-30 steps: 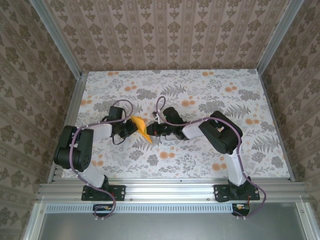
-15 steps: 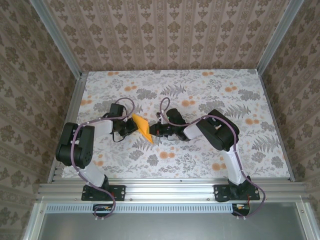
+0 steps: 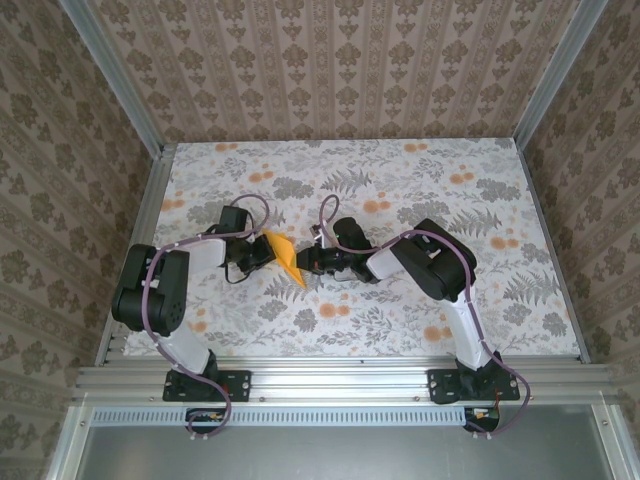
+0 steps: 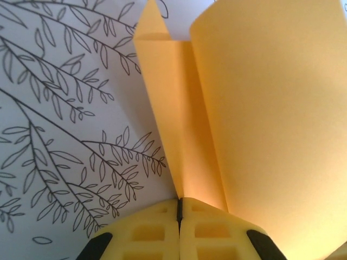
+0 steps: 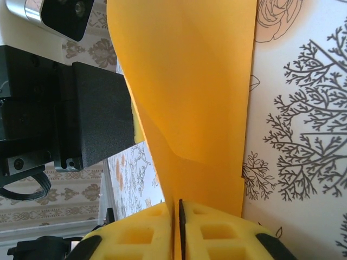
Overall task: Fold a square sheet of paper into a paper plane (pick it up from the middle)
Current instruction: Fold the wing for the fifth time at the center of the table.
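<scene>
left gripper (image 4: 179, 216): yellow moulded pads (image 4: 146, 234) pressed flat together, one edge of the partly folded orange-yellow paper sheet (image 4: 260, 108) pinched in the seam between them; the sheet runs straight out ahead of the fingertips; a narrow creased flap sits directly ahead of the pinch line and ends in a small pointed tip at its far end; a wider, softly curved panel bulges out to the right of the pads; white leaf-print tablecloth (image 4: 65, 108) lies behind the paper, off to the left of the fingers

right gripper (image 5: 178, 222): pads closed down to a thin slit, the sheet's edge going into that slit, so it grips the same sheet; the paper fans out ahead of its fingertips with a soft bend just beyond the pads; black wrist housing of the left arm (image 5: 81, 108) sits past the paper, to the left of the fingers

top view: the two grippers face each other tip to tip near the middle of the table; the sheet sits between them, one gripper on each side; its lower corner points toward the arm bases; cannot tell whether that corner touches the cloth
</scene>
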